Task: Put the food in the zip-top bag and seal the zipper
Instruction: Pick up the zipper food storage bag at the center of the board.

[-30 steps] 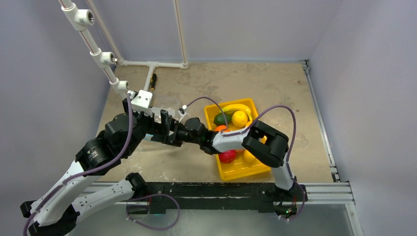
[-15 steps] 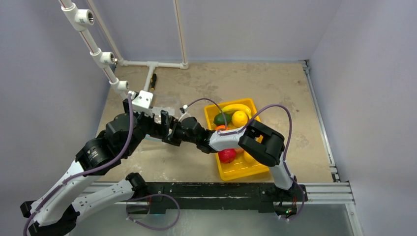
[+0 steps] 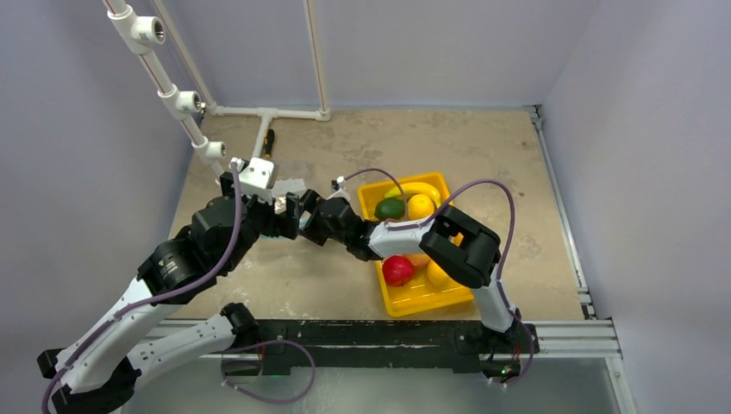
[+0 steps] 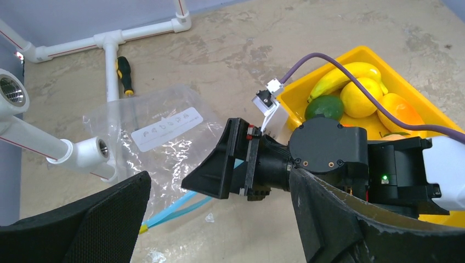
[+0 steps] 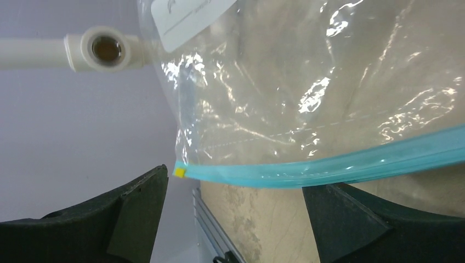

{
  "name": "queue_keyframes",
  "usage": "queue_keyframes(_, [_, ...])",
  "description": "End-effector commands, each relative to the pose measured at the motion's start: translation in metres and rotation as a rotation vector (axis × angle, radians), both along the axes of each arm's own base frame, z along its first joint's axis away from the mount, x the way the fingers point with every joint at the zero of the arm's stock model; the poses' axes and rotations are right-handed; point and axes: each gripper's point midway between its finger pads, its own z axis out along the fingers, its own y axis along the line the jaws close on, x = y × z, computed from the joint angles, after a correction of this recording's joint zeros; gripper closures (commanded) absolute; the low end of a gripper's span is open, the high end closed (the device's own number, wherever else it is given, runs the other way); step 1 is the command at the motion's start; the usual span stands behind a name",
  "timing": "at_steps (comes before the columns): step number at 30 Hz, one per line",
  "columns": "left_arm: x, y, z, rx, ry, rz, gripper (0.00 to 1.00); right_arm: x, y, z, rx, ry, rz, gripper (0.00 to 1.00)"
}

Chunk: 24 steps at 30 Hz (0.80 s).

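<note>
Bag [image 4: 153, 137] of clear plastic lies flat on the table [image 3: 483, 147], left of the tray [image 3: 431, 302], with its zipper [image 4: 170, 204] on the edge facing the grippers. The right gripper [image 5: 234, 181] has both fingers spread wide, and the zipper crosses the gap between them; contact cannot be told. The left gripper [image 3: 290, 210] hangs well above, its 2 fingers likewise parted, holding nothing. The food [image 3: 420, 207] sits in the tray: banana [image 4: 340, 76], lemon [image 4: 359, 98], green piece [image 4: 323, 108] and orange piece [image 4: 403, 109] at the far end, 1 red piece [image 3: 397, 270] nearer the bases. A screwdriver [image 4: 125, 76] lies beside the white pipe [image 4: 109, 66] beyond the bag.
</note>
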Motion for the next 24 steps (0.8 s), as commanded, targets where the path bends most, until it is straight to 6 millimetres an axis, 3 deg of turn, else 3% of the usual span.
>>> queue_keyframes(1, [0.002, -0.001, 0.017, -0.041, -0.028, 0.008, 0.05, 0.027, -0.014, 0.024, 0.037, -0.025, -0.109, 0.08])
queue_keyframes(8, [0.004, -0.003, 0.014, -0.032, -0.019, 0.014, 0.05, 0.06, -0.036, 0.027, 0.058, -0.027, -0.177, 0.13])
queue_keyframes(16, [0.003, -0.001, 0.011, -0.053, -0.011, 0.03, 0.05, 0.082, -0.036, 0.028, 0.071, -0.04, -0.191, 0.22])
queue_keyframes(24, [0.004, -0.005, 0.004, -0.061, 0.005, 0.028, 0.05, 0.094, -0.034, 0.027, 0.099, -0.056, -0.182, 0.42])
